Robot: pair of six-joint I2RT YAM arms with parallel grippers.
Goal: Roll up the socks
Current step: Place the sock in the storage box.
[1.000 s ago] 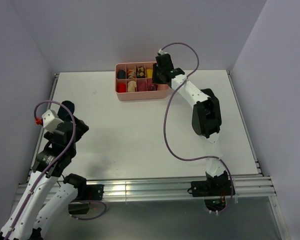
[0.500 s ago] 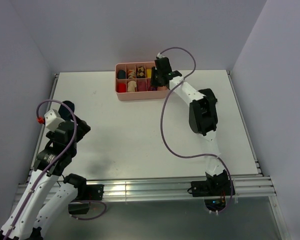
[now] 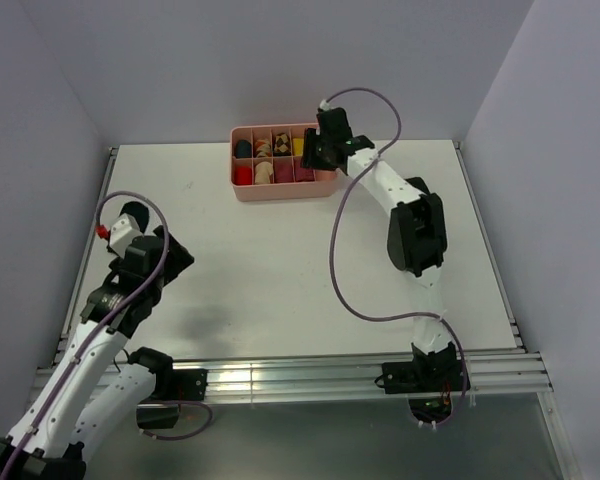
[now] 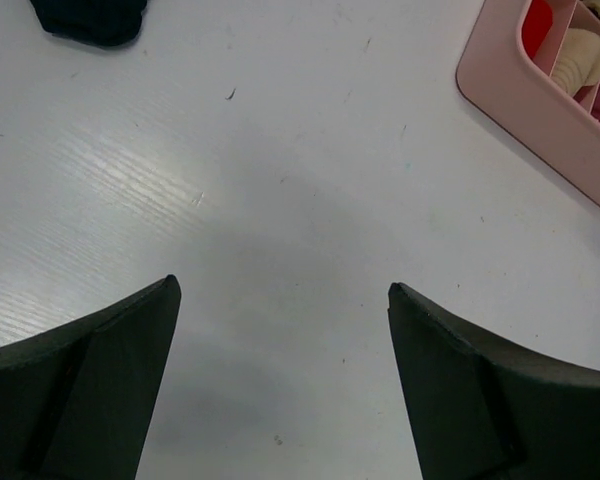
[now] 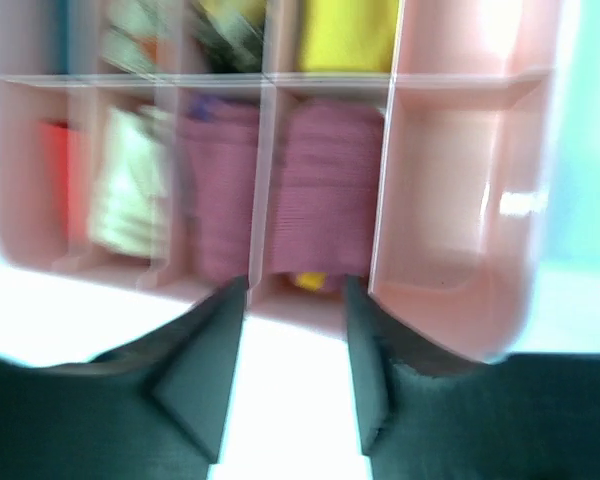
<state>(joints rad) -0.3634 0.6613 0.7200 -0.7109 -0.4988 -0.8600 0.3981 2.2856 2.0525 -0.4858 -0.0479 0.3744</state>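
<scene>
- Left gripper (image 4: 282,290): hovering over the white table (image 4: 280,150), fingers standing wide apart, holding nothing.
- Black sock (image 4: 88,18): lying on the table, far-left of that gripper.
- Right gripper (image 5: 295,283): hanging at the near wall of the pink tray (image 5: 460,330), fingers slightly apart, gripping nothing.
- Purple sock (image 5: 325,190): sitting in a near-row compartment, just beyond those fingers.

The top view is lit brightly and evenly; a faint soft shadow is cast on the white table (image 3: 280,250) beside the left arm (image 3: 100,330), and glare is seen on the metal rail (image 3: 310,375) at the near edge. In the left wrist view a diffuse grey shadow is thrown ahead of the left gripper (image 4: 282,288). The right wrist view is blurred and overexposed, the pink tray (image 5: 450,250) washed out, with a bluish cast at the right
</scene>
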